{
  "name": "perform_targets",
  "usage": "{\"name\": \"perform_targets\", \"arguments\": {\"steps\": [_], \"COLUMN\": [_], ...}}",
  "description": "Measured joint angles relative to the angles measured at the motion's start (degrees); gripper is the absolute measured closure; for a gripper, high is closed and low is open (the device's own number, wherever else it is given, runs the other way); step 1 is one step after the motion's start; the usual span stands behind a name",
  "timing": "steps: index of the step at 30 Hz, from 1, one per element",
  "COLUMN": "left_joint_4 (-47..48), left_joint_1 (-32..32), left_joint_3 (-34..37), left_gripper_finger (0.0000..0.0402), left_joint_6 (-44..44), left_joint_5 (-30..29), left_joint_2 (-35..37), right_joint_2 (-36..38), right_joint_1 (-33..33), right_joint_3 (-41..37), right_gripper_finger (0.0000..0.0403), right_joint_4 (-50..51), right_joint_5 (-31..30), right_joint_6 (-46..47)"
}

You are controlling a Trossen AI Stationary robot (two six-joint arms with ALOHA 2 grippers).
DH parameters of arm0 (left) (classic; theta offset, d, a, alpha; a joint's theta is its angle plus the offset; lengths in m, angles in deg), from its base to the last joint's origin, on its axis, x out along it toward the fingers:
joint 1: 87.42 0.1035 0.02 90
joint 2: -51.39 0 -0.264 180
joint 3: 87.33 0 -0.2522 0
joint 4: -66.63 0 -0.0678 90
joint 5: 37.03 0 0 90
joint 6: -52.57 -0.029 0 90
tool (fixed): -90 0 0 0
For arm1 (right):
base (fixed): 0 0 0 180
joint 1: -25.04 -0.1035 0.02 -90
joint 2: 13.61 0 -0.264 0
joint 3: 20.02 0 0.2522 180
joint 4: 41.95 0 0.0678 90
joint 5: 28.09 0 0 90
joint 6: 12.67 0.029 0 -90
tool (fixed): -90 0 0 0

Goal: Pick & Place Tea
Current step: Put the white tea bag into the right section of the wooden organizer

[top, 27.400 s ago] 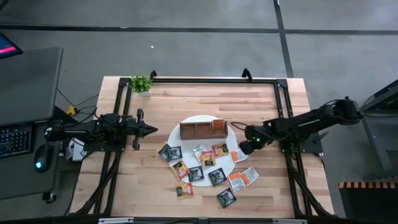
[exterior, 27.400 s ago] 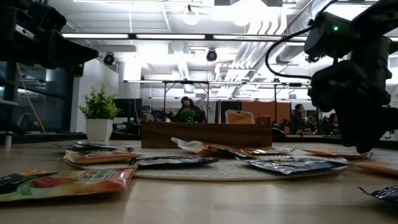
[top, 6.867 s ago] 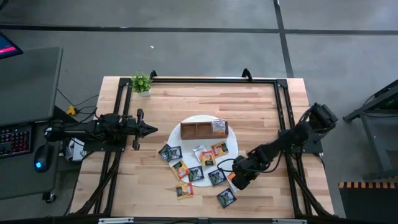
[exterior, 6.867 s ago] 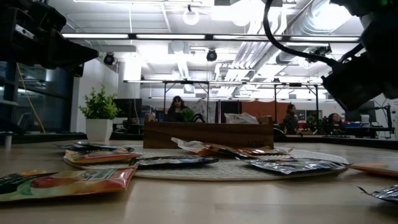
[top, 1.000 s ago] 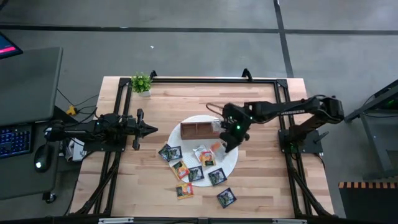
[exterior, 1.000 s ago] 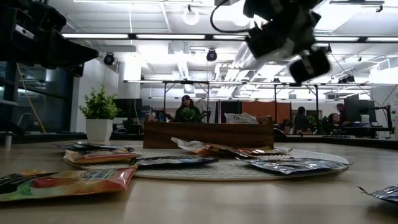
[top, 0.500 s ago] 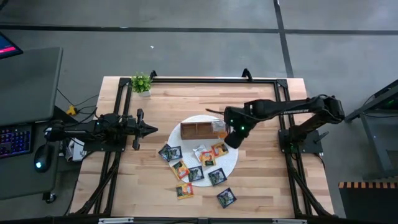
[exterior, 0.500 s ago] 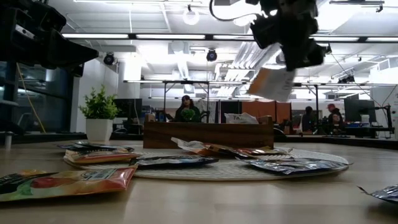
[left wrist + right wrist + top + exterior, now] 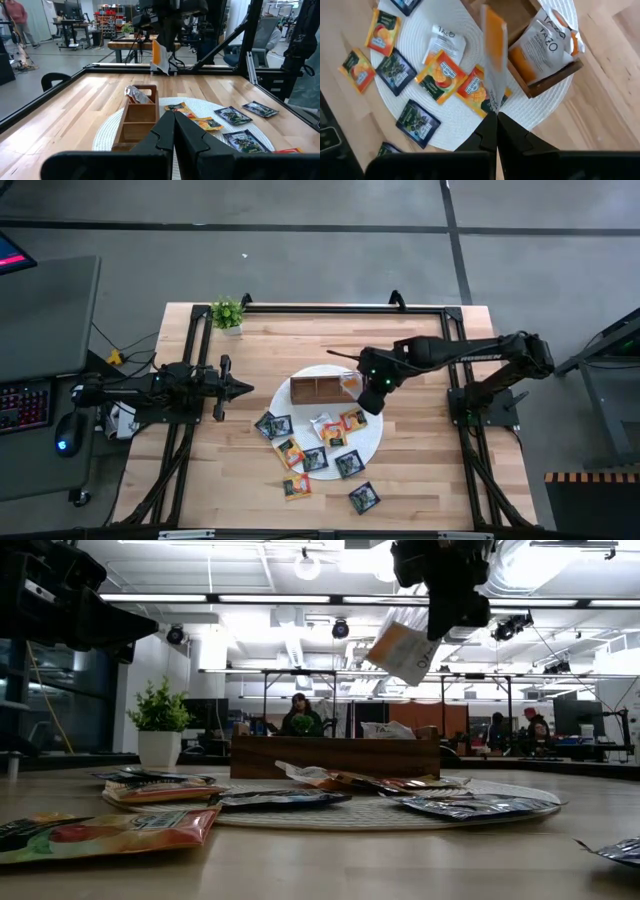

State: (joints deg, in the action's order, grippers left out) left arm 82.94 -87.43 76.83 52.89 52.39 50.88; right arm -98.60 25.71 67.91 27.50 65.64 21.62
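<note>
A: Where's the tea sachet (image 9: 401,651) hanging?

B: The right end effector (image 9: 362,385) is pinching it directly above the wooden box (image 9: 325,388). The left end effector (image 9: 247,388) is idling clenched, well apart.

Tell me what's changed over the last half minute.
The right gripper swung to the table's near right, picked up the white-and-orange sachets lying there one by one, and now holds a sachet above the wooden box, whose right-hand compartment has gained white sachets. The left gripper and the other sachets stayed put.
</note>
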Motion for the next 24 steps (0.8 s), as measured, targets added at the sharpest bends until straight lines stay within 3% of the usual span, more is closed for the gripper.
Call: {"name": "perform_targets", "arguments": {"steps": [14, 20, 24], "left_joint_4": [0.00, -0.02, -0.02], "left_joint_1": [-0.01, -0.01, -0.02], "left_joint_3": [0.01, 0.02, 0.02], "left_gripper_finger": [0.0401, 0.0401, 0.0401], "left_joint_6": [0.01, 0.00, 0.00], "left_joint_5": [0.00, -0.42, -0.42], "left_joint_2": [0.00, 0.02, 0.01], "right_joint_2": [0.00, 0.00, -0.50], "right_joint_1": [-2.32, -1.78, 0.19], "right_joint_3": [0.00, 0.00, -0.04], "right_gripper_finger": [0.0403, 0.0403, 0.0403], "right_joint_4": [-0.22, 0.03, 0.19], "right_joint_5": [-0.59, -6.32, -7.08], "right_joint_6": [0.16, -1.23, -2.30]}}
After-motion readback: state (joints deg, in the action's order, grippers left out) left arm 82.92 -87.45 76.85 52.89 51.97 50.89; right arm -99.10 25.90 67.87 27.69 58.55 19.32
